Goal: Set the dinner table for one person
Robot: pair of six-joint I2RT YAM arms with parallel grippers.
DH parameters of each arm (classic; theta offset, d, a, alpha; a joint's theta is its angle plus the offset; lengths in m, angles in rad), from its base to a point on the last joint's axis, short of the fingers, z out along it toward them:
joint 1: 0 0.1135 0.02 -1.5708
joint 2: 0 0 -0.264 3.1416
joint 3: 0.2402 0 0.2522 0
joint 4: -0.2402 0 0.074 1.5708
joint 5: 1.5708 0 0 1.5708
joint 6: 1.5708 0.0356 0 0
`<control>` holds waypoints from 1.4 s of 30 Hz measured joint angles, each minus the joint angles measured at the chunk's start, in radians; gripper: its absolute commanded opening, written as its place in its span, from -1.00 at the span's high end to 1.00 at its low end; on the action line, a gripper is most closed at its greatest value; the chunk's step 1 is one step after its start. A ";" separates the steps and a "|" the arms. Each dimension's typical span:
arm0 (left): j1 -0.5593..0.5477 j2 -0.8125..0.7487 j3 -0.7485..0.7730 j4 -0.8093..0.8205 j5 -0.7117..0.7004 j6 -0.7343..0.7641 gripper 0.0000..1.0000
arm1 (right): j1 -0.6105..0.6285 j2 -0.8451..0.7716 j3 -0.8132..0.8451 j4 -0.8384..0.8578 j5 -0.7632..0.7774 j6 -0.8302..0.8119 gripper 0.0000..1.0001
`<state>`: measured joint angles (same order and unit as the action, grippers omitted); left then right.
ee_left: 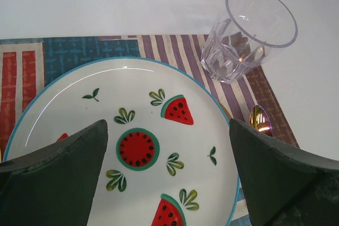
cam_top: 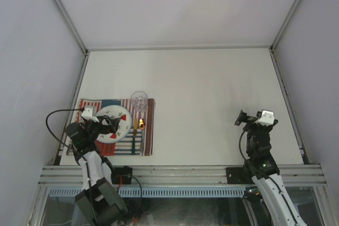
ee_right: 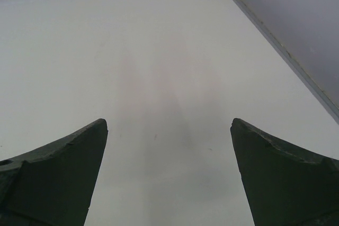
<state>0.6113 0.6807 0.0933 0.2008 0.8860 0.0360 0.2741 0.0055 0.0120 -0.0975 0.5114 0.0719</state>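
Left fingers (ee_left: 53,178) wide apart, empty, over plate (ee_left: 132,104) | right fingers (ee_right: 53,178) wide, empty, dinner table (ee_right: 169,78) beneath

Top camera is looking down from far above the plate (cam_top: 123,117). Left wrist camera is framing that plate (ee_left: 74,104) closely. Right wrist camera is facing the dinner table (ee_right: 169,78) well right of it.
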 measured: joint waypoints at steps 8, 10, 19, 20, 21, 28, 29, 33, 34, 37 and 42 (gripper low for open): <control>0.000 -0.050 0.000 0.000 -0.004 0.000 -0.99 | 0.000 0.000 0.000 0.000 -0.009 0.000 -1.00; 0.000 -0.061 0.000 0.000 -0.013 -0.002 -0.99 | 0.000 0.000 0.000 0.000 -0.009 0.000 -1.00; 0.001 -0.063 0.000 -0.046 -0.166 -0.051 -0.99 | 0.000 0.000 0.000 0.000 -0.013 0.000 -1.00; 0.001 -0.074 0.000 -0.056 -0.171 -0.050 -0.99 | 0.000 0.000 0.000 0.000 -0.013 0.000 -1.00; 0.001 -0.097 0.000 -0.069 -0.184 -0.051 -0.99 | 0.000 0.000 0.000 0.000 -0.013 0.000 -1.00; 0.014 -0.276 -0.033 -0.041 -0.224 -0.083 -0.99 | 0.000 0.000 0.000 0.000 -0.016 0.003 -1.00; 0.015 -0.276 -0.036 -0.041 -0.225 -0.087 -0.99 | 0.000 0.000 0.000 0.000 -0.016 0.003 -1.00; 0.016 -0.319 -0.053 -0.058 -0.232 -0.097 -0.99 | 0.000 0.000 0.000 0.000 -0.016 0.003 -1.00; 0.016 -0.343 -0.056 -0.064 -0.239 -0.098 -1.00 | 0.000 0.000 0.000 0.000 -0.016 0.003 -1.00; 0.017 -0.468 -0.076 -0.098 -0.272 -0.108 -0.99 | 0.000 0.000 0.000 0.000 -0.016 0.003 -1.00; 0.018 -0.676 -0.082 -0.174 -0.281 -0.114 -0.99 | 0.000 0.000 0.000 0.000 -0.016 0.004 -1.00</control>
<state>0.6292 0.0048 0.0116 0.0269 0.6048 -0.0776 0.2741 0.0055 0.0120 -0.0971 0.4953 0.0757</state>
